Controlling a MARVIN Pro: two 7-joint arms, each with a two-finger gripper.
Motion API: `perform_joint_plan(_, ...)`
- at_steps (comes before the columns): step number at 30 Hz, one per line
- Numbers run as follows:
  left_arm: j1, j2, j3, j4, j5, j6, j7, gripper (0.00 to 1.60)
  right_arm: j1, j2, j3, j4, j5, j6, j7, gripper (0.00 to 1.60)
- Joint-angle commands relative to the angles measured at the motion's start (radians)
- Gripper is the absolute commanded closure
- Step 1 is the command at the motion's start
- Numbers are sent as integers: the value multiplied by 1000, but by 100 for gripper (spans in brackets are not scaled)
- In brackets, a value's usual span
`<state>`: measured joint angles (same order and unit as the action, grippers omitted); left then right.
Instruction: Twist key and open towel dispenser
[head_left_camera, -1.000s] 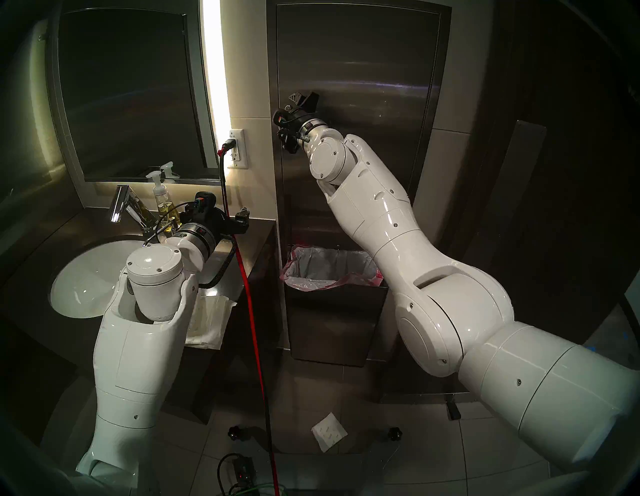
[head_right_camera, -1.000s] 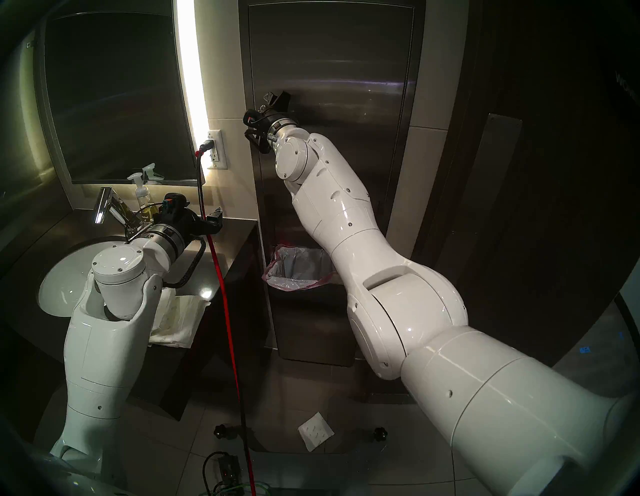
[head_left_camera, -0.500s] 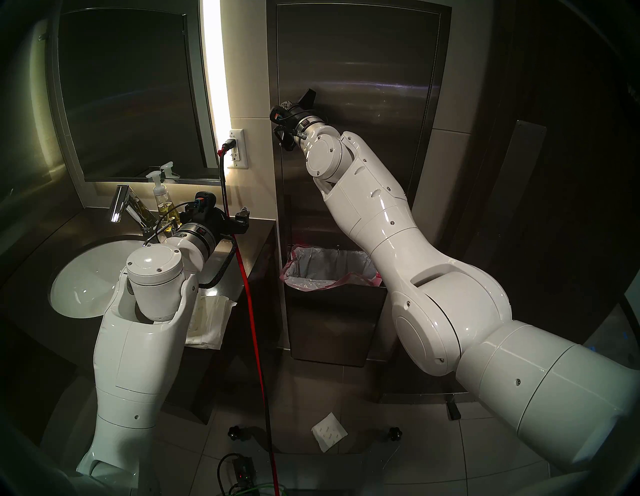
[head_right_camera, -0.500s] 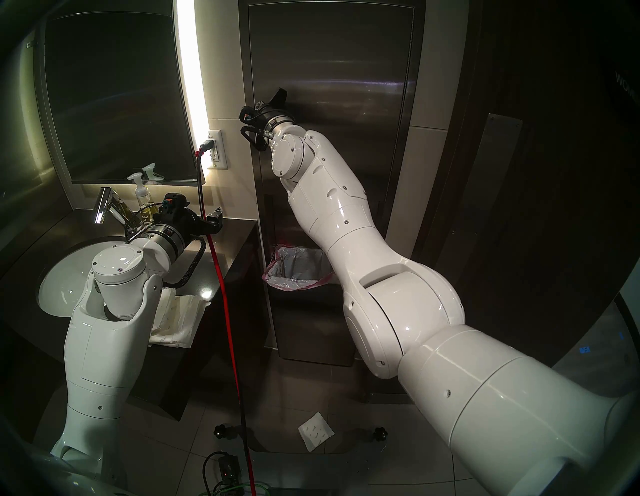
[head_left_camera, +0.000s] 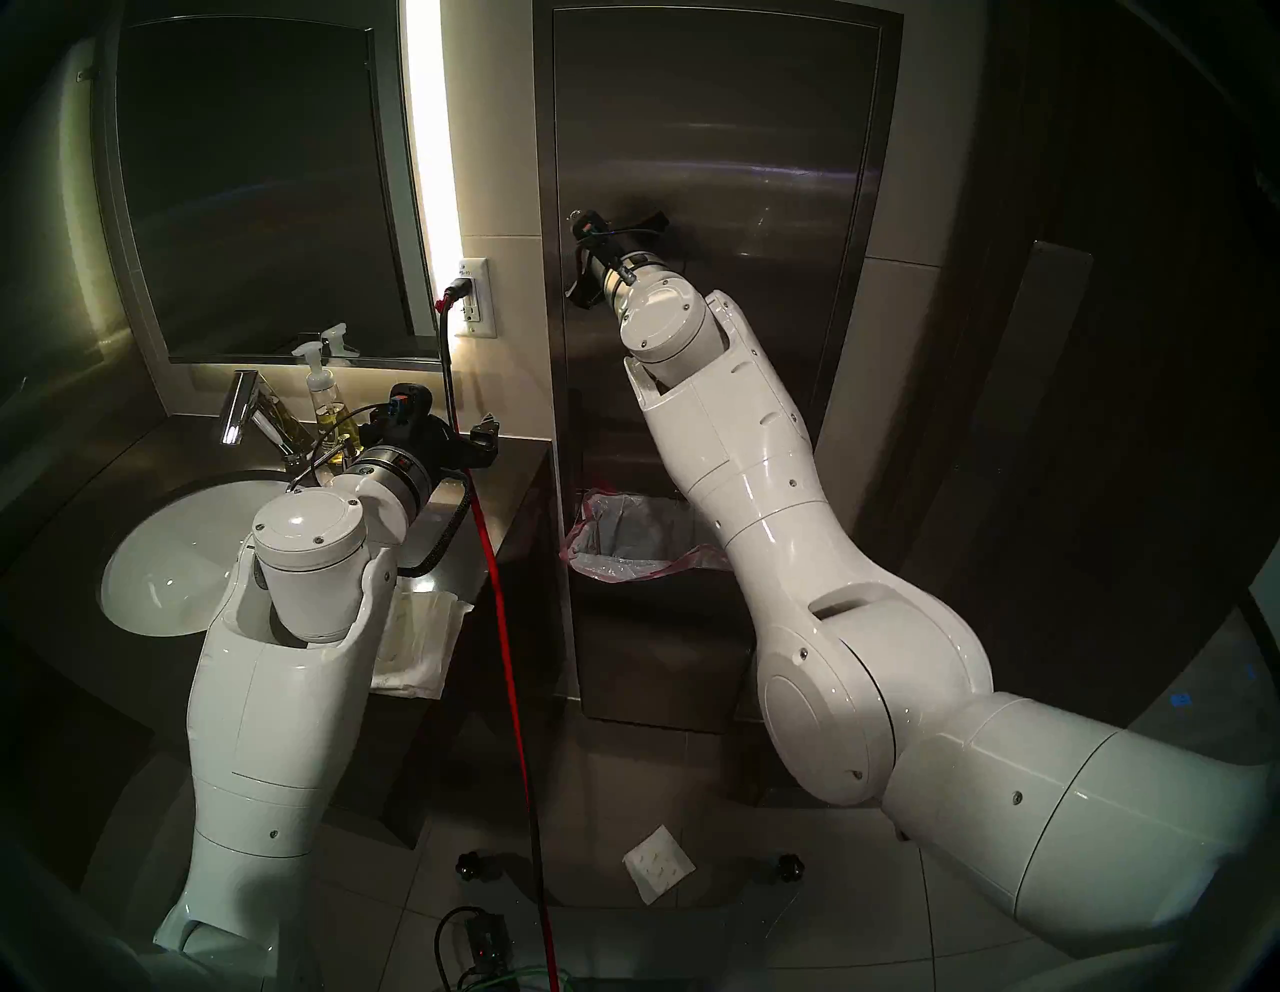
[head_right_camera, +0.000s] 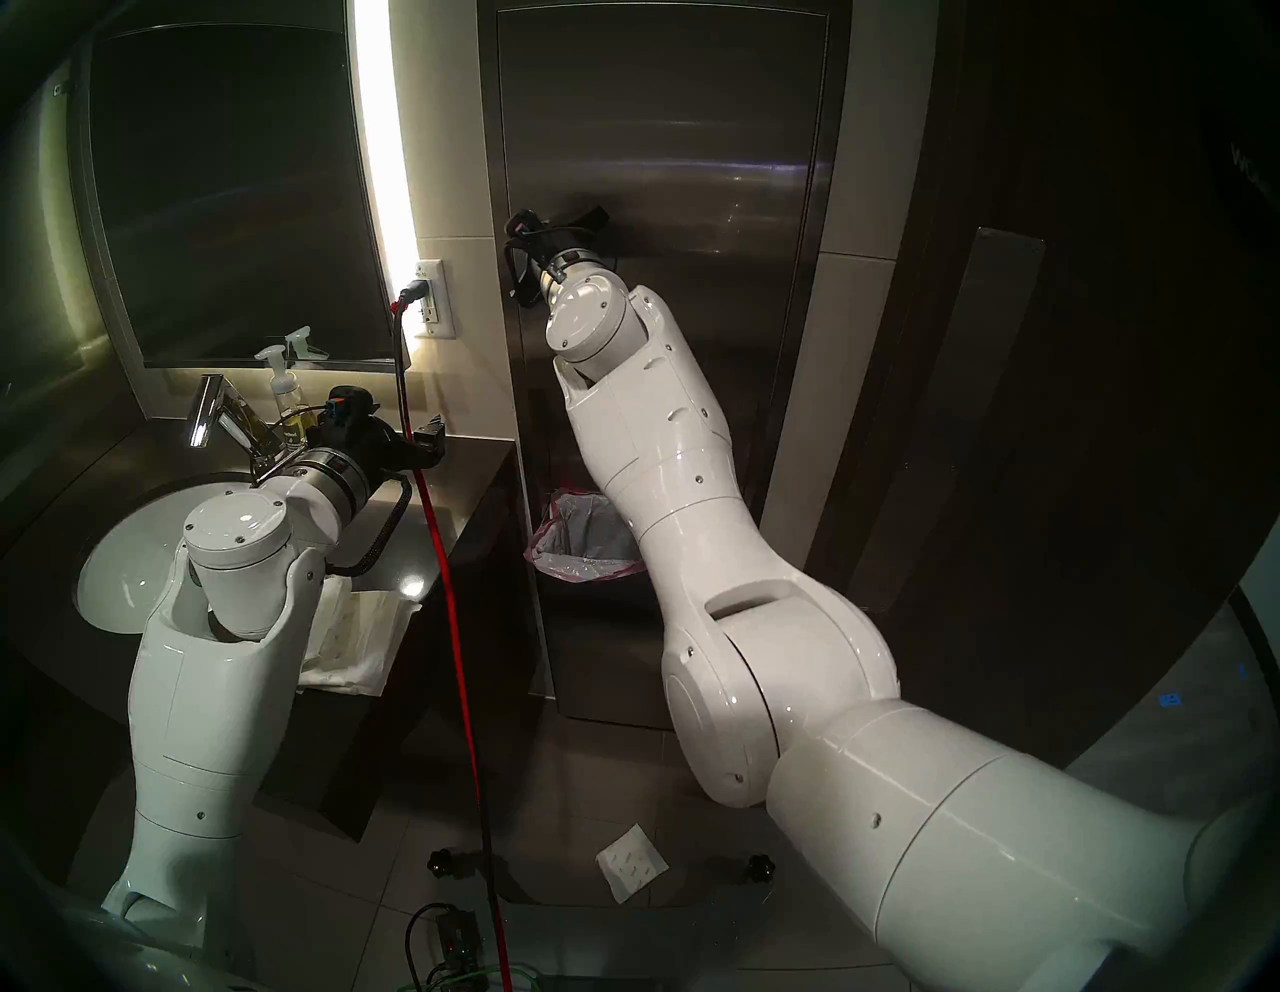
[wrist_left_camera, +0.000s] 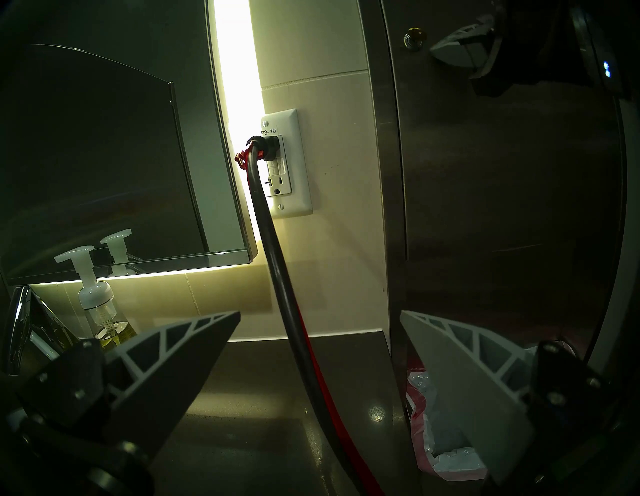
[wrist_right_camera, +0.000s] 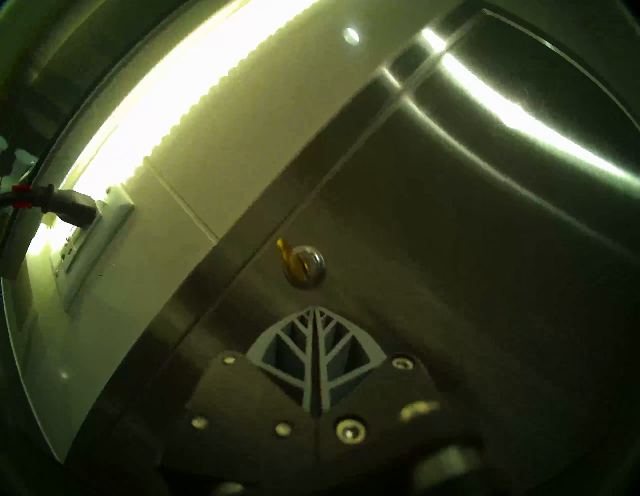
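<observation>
Left arm: bent at the elbow, forearm level and reaching forward
Left gripper (wrist_left_camera: 320, 320): my two fingers stand wide apart, nothing between them
Right arm: stretched up and forward, wrist tilted slightly upward
Right gripper (wrist_right_camera: 315, 311): my fingers are pressed tip to tip, nothing between them

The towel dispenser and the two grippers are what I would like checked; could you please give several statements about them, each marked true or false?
1. The key sits in the lock. True.
2. The right gripper is shut on the key. False: it is shut on nothing, and the key is clear of its tip.
3. The towel dispenser stands open. False: its door is closed.
4. The left gripper is open. True.
</observation>
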<state>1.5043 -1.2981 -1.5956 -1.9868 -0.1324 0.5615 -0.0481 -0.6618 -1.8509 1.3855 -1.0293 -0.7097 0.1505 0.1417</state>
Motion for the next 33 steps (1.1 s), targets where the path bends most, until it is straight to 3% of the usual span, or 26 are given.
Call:
perform_joint_plan(1,-14,-1,-2,-10,-2,2,0,0,2,-1,-4,-38,6,-4,16,160)
perform_joint_plan(3,-14,-2,-2,-10,-1,1,0,0,8,13,-31,-36,-14,-21,29,160)
perform_joint_plan(4,-14,-2,-2,-10,-1,1,-1,0,14,20,-50,-29,-34,-29,25,124)
perform_joint_plan(5,-14,-2,-2,-10,-1,1,-1,0,19,20,-57,-25,-40,-24,26,14)
perform_joint_plan(8,-14,-2,-2,-10,0,1,-1,0,34,23,-69,-12,-48,-31,27,4)
perform_joint_plan(11,-14,-3,-3,-10,1,1,-2,0,61,26,-84,-1,-64,-37,28,13)
perform_joint_plan(14,-14,-4,-3,-10,2,0,-3,0,81,29,-96,9,-78,-44,32,3)
perform_joint_plan(17,-14,-4,-3,-10,2,1,-3,0,96,30,-102,23,-89,-44,27,18)
perform_joint_plan(18,-14,-5,-3,-10,3,1,-4,0,101,33,-107,27,-94,-49,28,35)
perform_joint_plan(19,-14,-5,-3,-10,3,1,-4,0,104,33,-108,30,-95,-50,29,65)
perform_joint_plan(21,-14,-5,-4,-10,3,1,-4,0,110,36,-113,37,-101,-55,28,61)
perform_joint_plan(23,-14,-6,-4,-10,4,1,-5,0,114,36,-113,43,-101,-57,27,46)
perform_joint_plan(25,-14,-6,-4,-10,4,1,-5,0,116,35,-113,47,-102,-58,26,90)
perform_joint_plan(26,-14,-6,-4,-10,5,1,-5,0,117,35,-113,48,-102,-59,25,90)
perform_joint_plan(27,-14,-7,-4,-10,5,2,-6,0,117,36,-112,49,-101,-60,25,122)
perform_joint_plan(30,-14,-7,-5,-10,6,2,-6,0,114,39,-111,50,-100,-63,26,112)
perform_joint_plan(31,-14,-8,-5,-10,6,2,-7,0,114,40,-111,51,-101,-65,25,116)
perform_joint_plan(32,-14,-8,-5,-10,6,2,-7,0,113,39,-109,51,-100,-62,24,129)
perform_joint_plan(33,-14,-8,-5,-10,6,2,-7,0,112,39,-106,51,-98,-60,25,152)
